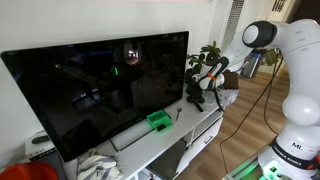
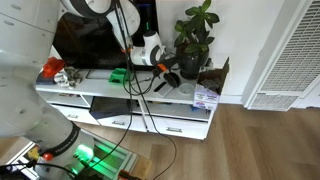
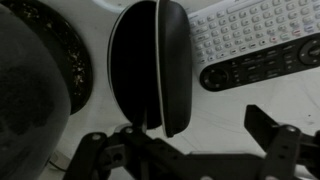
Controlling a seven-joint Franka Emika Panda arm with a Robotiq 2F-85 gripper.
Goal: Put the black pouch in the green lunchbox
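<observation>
Reaching in for the grasp: my gripper [image 3: 185, 140] hangs spread and empty over the black pouch [image 3: 150, 65] on the white worktop [image 3: 220, 108], right of the small bright-green plastic lunchbox [image 1: 158, 122], so next I must descend and clamp it.

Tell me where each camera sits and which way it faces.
An exterior view: beside the TV front, looking along the cabinet toward the plant; the white arm shows at right.
An exterior view: above the floor, facing the white cabinet front; the arm fills the near left.
Wrist view: looks down on the black pouch; open fingers at the bottom.
Both exterior views share the green lunchbox.
</observation>
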